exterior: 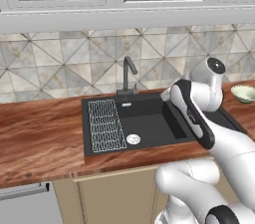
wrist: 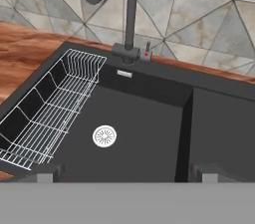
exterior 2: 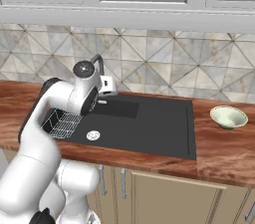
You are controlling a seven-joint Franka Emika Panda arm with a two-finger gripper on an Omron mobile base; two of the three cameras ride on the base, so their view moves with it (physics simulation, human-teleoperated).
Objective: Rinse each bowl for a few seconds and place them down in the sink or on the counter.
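The gripper (wrist: 127, 173) hangs over the sink (exterior 2: 164, 128), fingers spread wide and holding nothing, aimed at the drain (wrist: 104, 136) beside the rack (wrist: 50, 113). One pale bowl (exterior 2: 228, 117) sits on the counter (exterior 2: 224, 153) right of the sink, near the back edge; I cannot see a second. The risk, as I judge it: the reach sideways to the bowl is long, and a shallow rim may slip from the fingers or be knocked along the counter. The faucet (wrist: 130, 9) stands close enough to clip in a swing.

Our arm (exterior: 199, 118) is glossy white with rounded, tube-like segments. Black bands mark our joints, and a dark cap tops one.
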